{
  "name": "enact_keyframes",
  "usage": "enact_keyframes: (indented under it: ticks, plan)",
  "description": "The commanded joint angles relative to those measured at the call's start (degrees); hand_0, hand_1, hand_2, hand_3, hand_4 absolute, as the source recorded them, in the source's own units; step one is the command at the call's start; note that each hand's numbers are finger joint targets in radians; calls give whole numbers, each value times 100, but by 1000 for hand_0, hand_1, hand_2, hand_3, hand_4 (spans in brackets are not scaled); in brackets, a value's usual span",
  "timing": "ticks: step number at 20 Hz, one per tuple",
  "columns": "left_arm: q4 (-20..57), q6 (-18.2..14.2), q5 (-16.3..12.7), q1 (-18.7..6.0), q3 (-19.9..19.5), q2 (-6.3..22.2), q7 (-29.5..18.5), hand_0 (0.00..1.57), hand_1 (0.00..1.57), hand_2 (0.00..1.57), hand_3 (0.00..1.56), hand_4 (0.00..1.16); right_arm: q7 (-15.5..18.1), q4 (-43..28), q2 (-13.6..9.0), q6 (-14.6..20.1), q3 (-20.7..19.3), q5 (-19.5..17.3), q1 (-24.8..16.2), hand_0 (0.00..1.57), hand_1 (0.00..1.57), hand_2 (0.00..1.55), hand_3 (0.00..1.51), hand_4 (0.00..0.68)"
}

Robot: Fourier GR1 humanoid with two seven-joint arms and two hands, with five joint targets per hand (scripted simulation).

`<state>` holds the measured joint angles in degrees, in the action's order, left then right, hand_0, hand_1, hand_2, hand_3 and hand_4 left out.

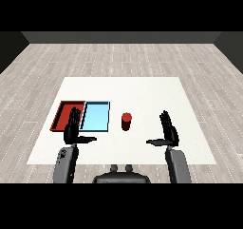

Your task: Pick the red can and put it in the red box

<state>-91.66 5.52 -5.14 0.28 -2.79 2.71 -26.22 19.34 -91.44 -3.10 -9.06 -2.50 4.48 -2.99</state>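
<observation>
A small red can (126, 121), a plain upright cylinder, stands on the flat white table (142, 88) just right of the shallow, square-cornered light blue tray (96, 116), which lies edge to edge with the red tray (64, 110) on its left. Both black hands hold nothing, fingers straight and thumbs turned inward: the left hand (73, 127) overlaps the trays' near edge, while the right hand (168, 131) sits well right of the can, above the white table
</observation>
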Motion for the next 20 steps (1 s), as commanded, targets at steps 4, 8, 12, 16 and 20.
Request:
enact_keyframes:
  ticks: [4,8,12,16,20]
  plan:
    - [-175,-206,159,202,156,-203,-45,0,0,0,0,0,-494,5,68,285,86,-182,512,0,0,0,0,0]
    - [189,18,0,83,-98,-36,-272,0,0,0,0,0,-350,694,156,313,47,-162,926,0,0,0,0,0]
    - [-396,167,-247,335,-167,77,-16,0,0,0,0,0,-446,770,208,288,19,3,935,0,0,0,0,0]
    - [56,-19,-2,132,-79,-50,-187,0,0,0,0,0,-258,1447,305,632,477,285,1224,0,0,0,0,0]
    - [82,-457,74,-150,262,-256,-23,0,0,0,0,0,2,1753,308,452,391,549,1182,0,0,0,0,0]
